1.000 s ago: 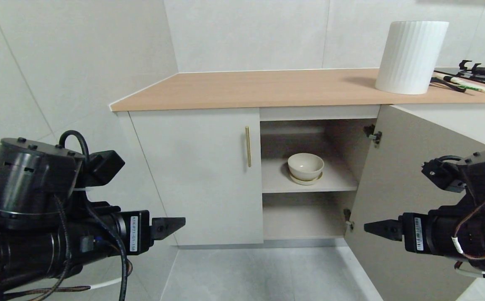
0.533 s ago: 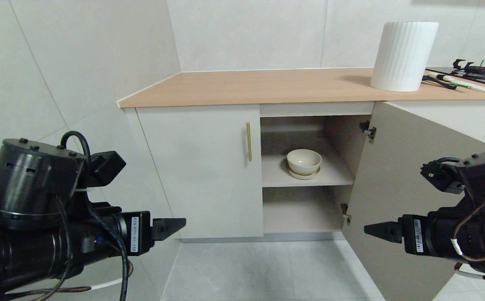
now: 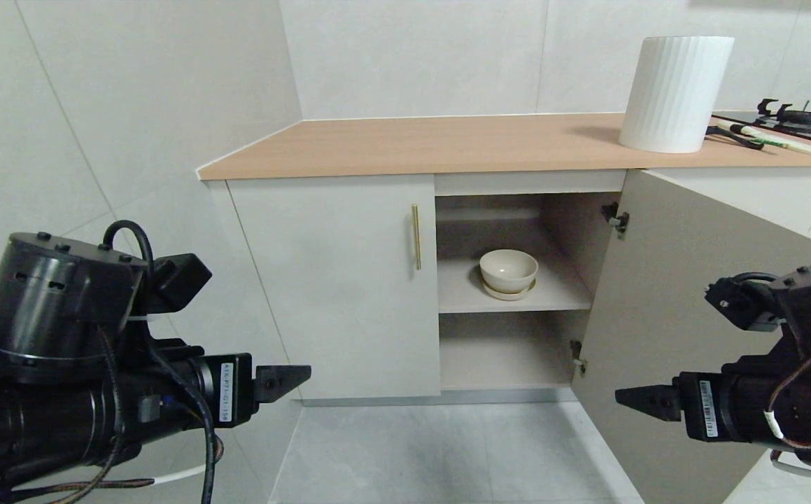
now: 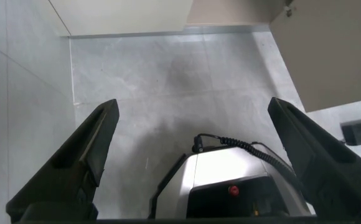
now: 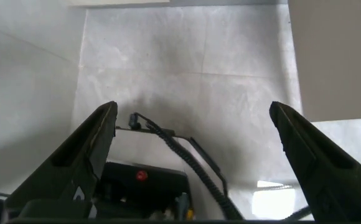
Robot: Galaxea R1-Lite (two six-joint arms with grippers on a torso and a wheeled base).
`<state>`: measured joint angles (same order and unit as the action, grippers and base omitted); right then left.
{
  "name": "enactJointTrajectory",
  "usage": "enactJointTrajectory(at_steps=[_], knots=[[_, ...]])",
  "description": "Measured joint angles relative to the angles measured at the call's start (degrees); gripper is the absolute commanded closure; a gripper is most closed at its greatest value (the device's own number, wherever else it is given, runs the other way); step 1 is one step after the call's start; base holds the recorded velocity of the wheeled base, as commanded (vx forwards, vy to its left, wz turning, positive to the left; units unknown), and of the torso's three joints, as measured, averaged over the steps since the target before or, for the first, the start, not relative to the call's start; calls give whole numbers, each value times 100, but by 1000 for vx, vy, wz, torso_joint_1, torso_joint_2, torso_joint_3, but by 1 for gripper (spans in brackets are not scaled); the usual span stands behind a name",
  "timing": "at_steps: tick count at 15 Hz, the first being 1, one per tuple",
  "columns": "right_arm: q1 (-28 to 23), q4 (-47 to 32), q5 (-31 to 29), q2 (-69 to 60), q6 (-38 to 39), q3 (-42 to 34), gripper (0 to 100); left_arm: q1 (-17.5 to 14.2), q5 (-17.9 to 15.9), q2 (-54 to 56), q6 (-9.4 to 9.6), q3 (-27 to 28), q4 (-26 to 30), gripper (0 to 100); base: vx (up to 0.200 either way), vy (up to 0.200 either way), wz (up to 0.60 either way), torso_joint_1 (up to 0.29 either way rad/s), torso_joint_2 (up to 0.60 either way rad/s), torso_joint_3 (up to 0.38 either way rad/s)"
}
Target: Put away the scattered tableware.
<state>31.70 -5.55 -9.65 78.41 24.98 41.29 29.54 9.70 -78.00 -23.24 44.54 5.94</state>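
Sitting on a plate [image 3: 509, 294], bowl [image 3: 509, 268] occupies upper shelf [image 3: 562, 297] of open cabinet [image 3: 335, 280] under the counter [image 3: 447, 143]. Left end effector [image 3: 286, 380] and right end effector [image 3: 639, 400]: both released, empty, near side.

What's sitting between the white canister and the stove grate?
In the head view, a pale utensil and a dark utensil lie on the counter there.

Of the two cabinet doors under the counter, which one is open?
The right door, swung outward, showing the bowl on the upper shelf; the left door with the gold handle is shut.
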Motion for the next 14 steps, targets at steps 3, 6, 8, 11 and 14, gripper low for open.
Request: enactJointTrajectory(at_steps=[3, 6, 8, 11, 14], knots=[[-2, -925, 35, -284, -669, -20, 0, -10, 6, -15, -2, 0, -2, 0, 0, -200, 0, 7, 2, -1], [0, -1587, 38, -619, -1146, -9, 0, 0, 1, -26, -5, 2, -9, 0, 0, -200, 0, 1, 1, 4], [-2, -1826, 18, -774, -1182, 13, 0, -2, 4, -32, -5, 2, -6, 0, 0, -200, 0, 0, 2, 5], [-15, -2213, -22, -898, -1387, 41, 0, 0, -2, -37, -5, 2, -4, 0, 0, -133, 0, 0, 3, 2], [-39, -2938, -99, -1025, -1579, 118, 0, 1, -7, -41, 0, -6, -11, 0, 0, 0, 0, 0, 0, 0]])
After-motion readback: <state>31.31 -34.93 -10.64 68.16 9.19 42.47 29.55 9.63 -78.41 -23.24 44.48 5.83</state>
